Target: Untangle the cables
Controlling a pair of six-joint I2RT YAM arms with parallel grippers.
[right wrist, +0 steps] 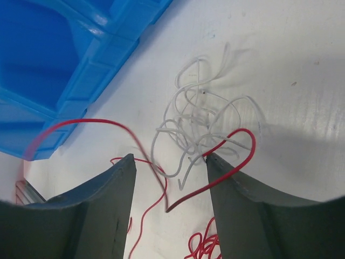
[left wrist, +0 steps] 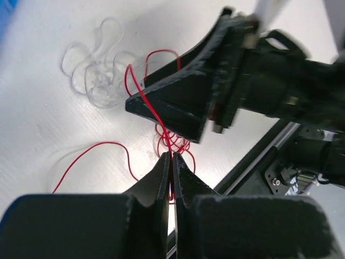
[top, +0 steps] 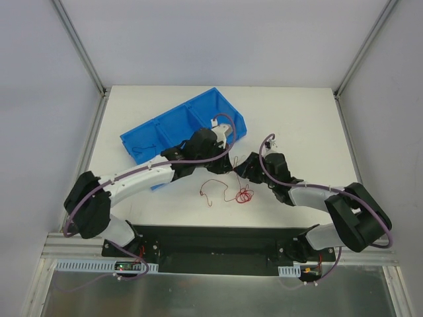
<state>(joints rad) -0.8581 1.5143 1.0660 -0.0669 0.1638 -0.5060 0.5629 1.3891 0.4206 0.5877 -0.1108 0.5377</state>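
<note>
left gripper (left wrist: 171,160): fingers are pressing tight together and pinching a strand of the red wire (top: 245,195) right at the tips

red wire: it's running up and away from the left gripper's pinch and crossing in front of the right gripper's black finger. A few more loops are bunching up just past the left tips. One long loop is lying flat on the desk (right wrist: 291,65), off to the left of that gripper.

right gripper (right wrist: 170,159): fingers are sitting spread apart and gripping nothing. A couple of red strands are passing through the gap between them, but I can't tell if either one is touching a finger.

white wire (right wrist: 199,129): it's a small curly tangle lying on the desk just ahead of the right gripper's fingertips, and a red loop is overlapping its near edge

the two grippers: they're hanging really close together, the right one just ahead of the left one's tips

blue bin (right wrist: 64,59): it's sitting on the desk farther out from the right gripper, up and to the left in its wrist view
</note>
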